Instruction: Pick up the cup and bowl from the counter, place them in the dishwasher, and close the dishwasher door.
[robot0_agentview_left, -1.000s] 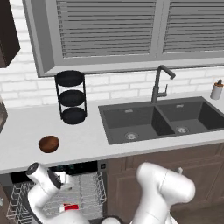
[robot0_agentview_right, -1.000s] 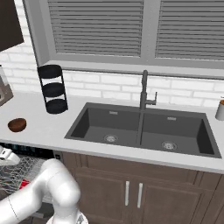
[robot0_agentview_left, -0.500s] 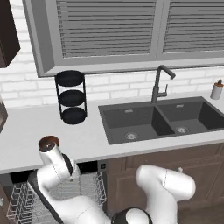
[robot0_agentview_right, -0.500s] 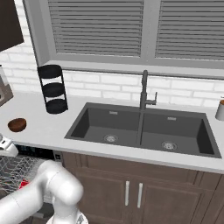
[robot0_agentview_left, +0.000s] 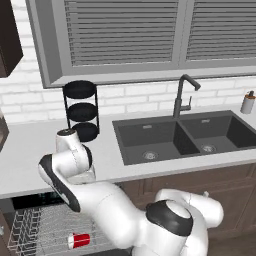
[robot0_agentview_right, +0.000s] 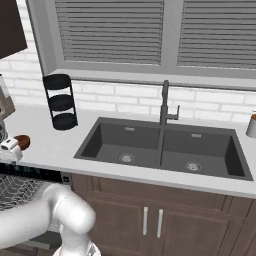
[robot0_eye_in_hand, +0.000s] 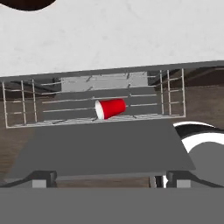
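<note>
Small red plastic cup (robot0_eye_in_hand: 110, 108) with white rim lies on side in silver-grey wire rack (robot0_eye_in_hand: 26, 109) of dishwasher, below light-grey stone counter (robot0_eye_in_hand: 131, 30) edge; left base view shows same cup (robot0_agentview_left: 79, 240) in rack. Right base view and hand view show dark-brown round bowl (robot0_agentview_right: 22, 142) on counter, near edge. Claw state: open, empty.

My counter (robot0_agentview_right: 60, 145): light grey, w/ dark double sink (robot0_agentview_right: 160, 147) set in it and faucet (robot0_agentview_right: 165, 105) behind the basins. Black tiered stand (robot0_agentview_right: 61, 102) sits at the back near the wall. Brown bowl (robot0_agentview_right: 22, 142) rests on the counter near its front edge, well apart from the stand. Below the edge, wire rack (robot0_eye_in_hand: 94, 103) pulled out; red cup (robot0_eye_in_hand: 110, 108) lies on its side in it.
</note>
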